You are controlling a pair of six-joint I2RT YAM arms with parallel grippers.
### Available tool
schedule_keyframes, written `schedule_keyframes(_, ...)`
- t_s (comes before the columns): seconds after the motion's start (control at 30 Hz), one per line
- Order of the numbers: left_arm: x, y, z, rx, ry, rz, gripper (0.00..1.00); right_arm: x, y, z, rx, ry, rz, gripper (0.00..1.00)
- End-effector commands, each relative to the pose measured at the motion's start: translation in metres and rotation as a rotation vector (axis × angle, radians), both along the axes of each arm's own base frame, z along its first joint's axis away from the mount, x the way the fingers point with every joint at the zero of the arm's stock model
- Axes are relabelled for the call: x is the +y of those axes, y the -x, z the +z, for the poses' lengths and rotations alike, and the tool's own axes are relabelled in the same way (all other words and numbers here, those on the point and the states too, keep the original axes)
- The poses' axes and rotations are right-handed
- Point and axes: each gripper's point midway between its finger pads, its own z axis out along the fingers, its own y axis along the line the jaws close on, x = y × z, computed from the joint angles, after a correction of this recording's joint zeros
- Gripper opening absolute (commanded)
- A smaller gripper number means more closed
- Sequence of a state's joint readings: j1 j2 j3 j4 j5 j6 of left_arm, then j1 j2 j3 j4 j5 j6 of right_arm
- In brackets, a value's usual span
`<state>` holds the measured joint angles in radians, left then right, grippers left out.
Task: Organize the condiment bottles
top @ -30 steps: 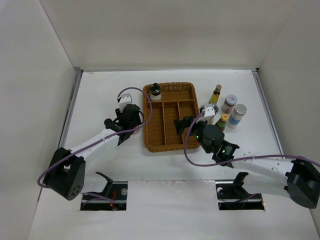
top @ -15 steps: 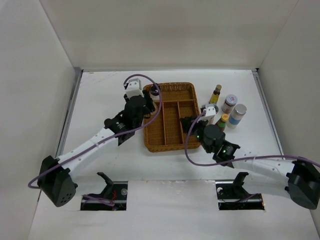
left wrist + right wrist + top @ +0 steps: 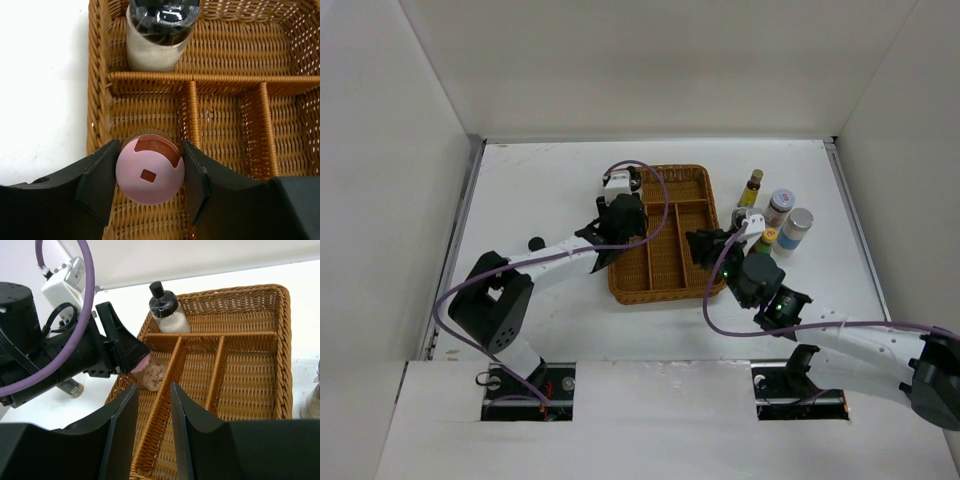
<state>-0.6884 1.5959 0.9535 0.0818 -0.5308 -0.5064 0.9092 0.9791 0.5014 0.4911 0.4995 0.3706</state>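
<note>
My left gripper is shut on a pink-capped bottle, holding it over the front left compartment of the wicker tray. The right wrist view shows that bottle tilted, its base near the tray floor. A black-capped bottle stands in the tray's far compartment. My right gripper hovers over the tray's near right side, jaws a narrow gap apart with nothing between them. Other condiment bottles stand right of the tray: a tall yellow one, a white-capped jar, a blue-labelled one and a small yellow-capped one.
A small dark-topped bottle stands alone on the white table left of the tray. White walls close in the table on the left, right and back. My left arm's purple cable loops over the tray's far left corner.
My left arm has swung right from the table beside the tray, carrying the pink-capped bottle over the tray's left compartment. My right gripper's jaws have narrowed and it has shifted slightly right.
</note>
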Motion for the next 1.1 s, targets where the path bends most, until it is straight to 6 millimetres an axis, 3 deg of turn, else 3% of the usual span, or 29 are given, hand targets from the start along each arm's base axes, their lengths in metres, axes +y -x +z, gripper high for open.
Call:
schedule_keyframes(0.0, -0.013, -0.019, 0.035, -0.118, 0.086, 0.001, 0.36, 0.002, -0.004, 0.009, -0.025, -0.033, -0.006, 0.39)
schedule_keyframes(0.2, -0.007, -0.034, 0.025, -0.124, 0.008, 0.026, 0.40, 0.004, -0.004, 0.007, -0.018, -0.030, 0.001, 0.41)
schedule_keyframes(0.33, -0.007, -0.039, 0.020, -0.122, -0.012, 0.033, 0.69, 0.003, -0.004, 0.008, -0.022, -0.035, 0.001, 0.41)
schedule_keyframes(0.43, -0.004, -0.033, 0.036, -0.152, 0.001, 0.045, 0.86, 0.002, -0.003, 0.009, -0.022, -0.035, 0.001, 0.40)
schedule_keyframes(0.53, 0.006, -0.019, 0.069, -0.209, 0.034, 0.059, 0.92, 0.002, -0.003, 0.009, -0.025, -0.041, 0.001, 0.40)
schedule_keyframes(0.63, 0.035, 0.005, 0.097, -0.259, 0.077, 0.096, 0.91, 0.003, -0.002, 0.010, -0.026, -0.043, 0.002, 0.42)
schedule_keyframes(0.7, 0.066, 0.023, 0.099, -0.248, 0.072, 0.153, 0.91, 0.001, -0.003, 0.009, -0.023, -0.045, -0.002, 0.42)
schedule_keyframes(0.9, 0.170, 0.077, 0.052, -0.085, 0.047, 0.385, 0.88, 0.004, -0.004, 0.005, -0.013, -0.041, 0.000, 0.43)
schedule_keyframes(1.0, 0.196, 0.091, 0.040, -0.067, 0.074, 0.435, 0.87, 0.011, -0.006, 0.002, -0.002, -0.027, 0.019, 0.45)
schedule_keyframes(1.07, 0.202, 0.090, 0.033, -0.047, 0.085, 0.443, 0.87, 0.014, -0.006, -0.001, 0.002, -0.019, 0.027, 0.45)
